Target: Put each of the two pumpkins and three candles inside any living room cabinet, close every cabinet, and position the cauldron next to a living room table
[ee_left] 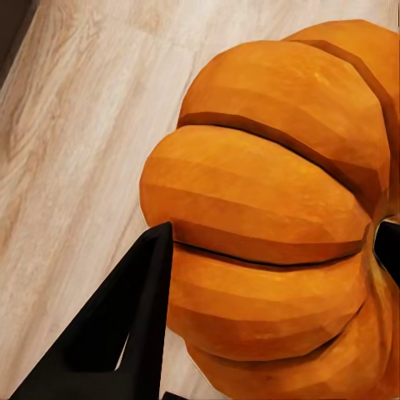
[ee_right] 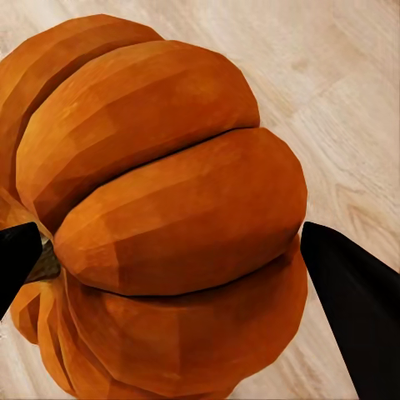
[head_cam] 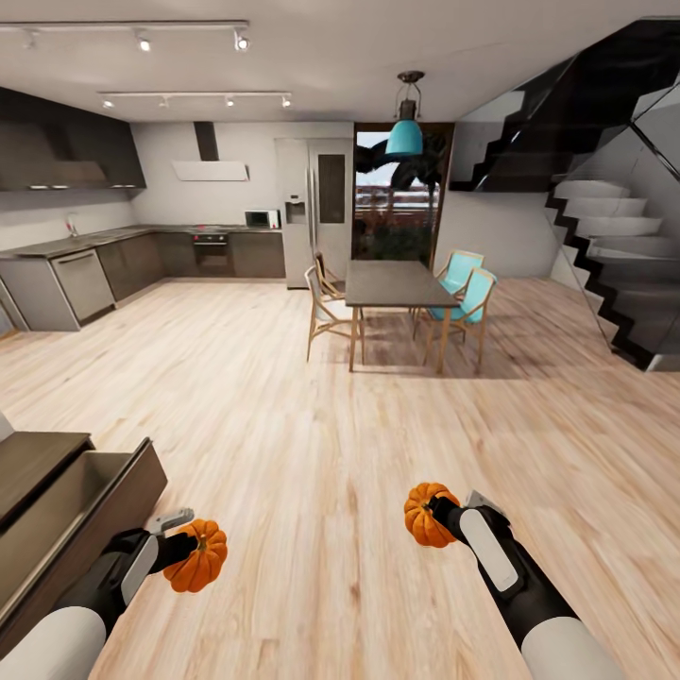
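Left pincer (head_cam: 185, 551) is clamping one pumpkin (head_cam: 197, 557), right pincer (head_cam: 444, 518) is clamping the other pumpkin (head_cam: 426, 515), both hanging over the wood floor (head_cam: 312, 453). Dark cabinet (head_cam: 57, 510) is sitting drawer-open beside the left arm.

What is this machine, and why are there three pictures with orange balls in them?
It's a robot on wheels with two arms, in a computer-made house. The big picture comes from a camera on its head, looking down over both arms. The orange balls are small pumpkins. Its left gripper holds one pumpkin, and its right gripper holds the other pumpkin, above the wooden floor.

The two smaller pictures come from cameras near each gripper, so each pumpkin looks huge, with black fingers beside it. By the left arm is a dark brown cabinet with an open drawer. Farther off stands a dining table.
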Controlling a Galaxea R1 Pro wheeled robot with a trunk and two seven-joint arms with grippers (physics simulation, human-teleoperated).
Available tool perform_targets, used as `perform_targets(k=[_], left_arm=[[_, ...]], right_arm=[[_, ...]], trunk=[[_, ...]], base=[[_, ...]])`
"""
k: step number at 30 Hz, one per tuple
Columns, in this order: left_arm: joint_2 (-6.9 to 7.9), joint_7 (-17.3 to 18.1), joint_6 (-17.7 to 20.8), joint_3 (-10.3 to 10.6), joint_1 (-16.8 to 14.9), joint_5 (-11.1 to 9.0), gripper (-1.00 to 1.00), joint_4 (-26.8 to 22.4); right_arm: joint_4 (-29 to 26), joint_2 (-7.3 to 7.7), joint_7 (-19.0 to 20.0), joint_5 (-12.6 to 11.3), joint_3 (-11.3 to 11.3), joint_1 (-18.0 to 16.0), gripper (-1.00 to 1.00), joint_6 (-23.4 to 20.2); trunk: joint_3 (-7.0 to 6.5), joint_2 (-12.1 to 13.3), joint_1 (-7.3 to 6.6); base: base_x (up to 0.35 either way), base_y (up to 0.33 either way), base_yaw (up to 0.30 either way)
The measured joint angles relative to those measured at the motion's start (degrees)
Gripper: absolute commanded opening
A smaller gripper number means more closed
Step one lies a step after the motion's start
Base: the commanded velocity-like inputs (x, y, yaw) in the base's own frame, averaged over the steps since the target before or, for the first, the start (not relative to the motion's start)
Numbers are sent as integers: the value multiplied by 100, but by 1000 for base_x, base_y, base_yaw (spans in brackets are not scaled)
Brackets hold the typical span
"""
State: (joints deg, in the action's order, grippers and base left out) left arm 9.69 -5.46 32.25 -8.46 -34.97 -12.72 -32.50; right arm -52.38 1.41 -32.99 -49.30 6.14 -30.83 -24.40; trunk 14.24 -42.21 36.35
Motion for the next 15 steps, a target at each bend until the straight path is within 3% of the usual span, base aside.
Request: perform_targets(k=[15], left_arm=[[-3, 0, 0, 0, 0, 1, -100, 0]], right_arm=[[0, 0, 0, 0, 0, 0, -100, 0]], trunk=[[0, 0, 0]], base=[[329, -29, 0]])
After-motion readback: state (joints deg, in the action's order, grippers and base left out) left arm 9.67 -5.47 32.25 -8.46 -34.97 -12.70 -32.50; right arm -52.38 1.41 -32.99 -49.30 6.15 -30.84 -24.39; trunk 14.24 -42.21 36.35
